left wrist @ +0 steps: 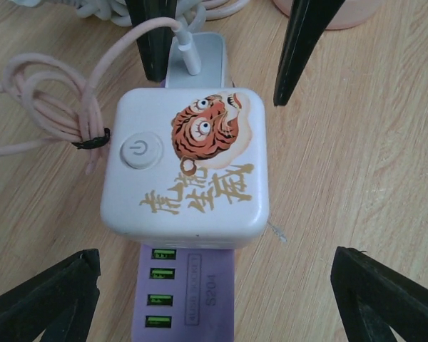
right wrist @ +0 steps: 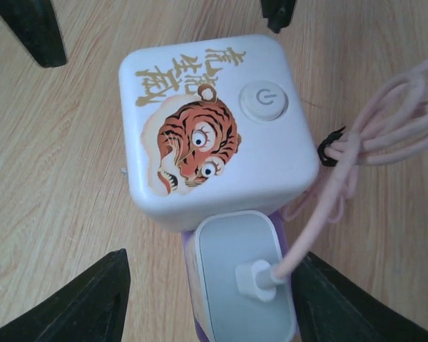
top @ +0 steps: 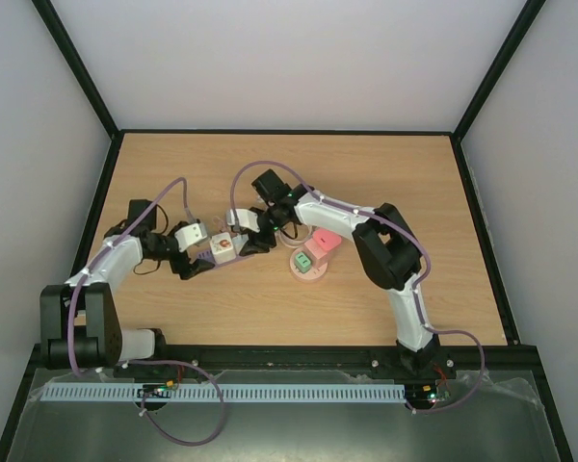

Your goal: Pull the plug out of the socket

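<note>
Left wrist — socket (left wrist: pixel 357 8) cut off at top edge.

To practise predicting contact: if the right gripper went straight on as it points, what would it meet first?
Most likely the white plug between the right gripper's fingers, though depth is unclear.

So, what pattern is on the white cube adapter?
An orange tiger face with gold characters; clearest in the left wrist view.
</note>
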You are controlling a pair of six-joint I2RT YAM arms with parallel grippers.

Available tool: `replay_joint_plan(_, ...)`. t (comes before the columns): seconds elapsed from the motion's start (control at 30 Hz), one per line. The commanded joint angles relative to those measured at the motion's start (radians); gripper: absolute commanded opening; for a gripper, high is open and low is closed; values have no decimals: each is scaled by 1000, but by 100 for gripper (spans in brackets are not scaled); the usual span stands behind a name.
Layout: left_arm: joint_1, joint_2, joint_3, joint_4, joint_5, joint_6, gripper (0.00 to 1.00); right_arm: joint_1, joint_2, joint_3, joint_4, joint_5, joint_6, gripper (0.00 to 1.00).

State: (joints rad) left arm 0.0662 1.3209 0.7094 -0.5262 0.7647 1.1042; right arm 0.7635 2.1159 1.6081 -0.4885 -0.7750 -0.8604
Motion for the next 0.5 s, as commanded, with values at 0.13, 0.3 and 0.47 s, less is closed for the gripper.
replay_joint_plan(0.13, 1, -10, -21, 30, 59, 37, 88, 29, 34, 6, 23, 16, 24, 52)
replay_joint_plan(0.3, -18, -3, -21, 53, 55, 36, 85, 31, 4, -77, 123, 29, 83, 44)
replay_joint_plan(0.47, -45, 4, -23, 95, 51, 21, 89, 34, -15, -137, 183, 43, 108, 35)
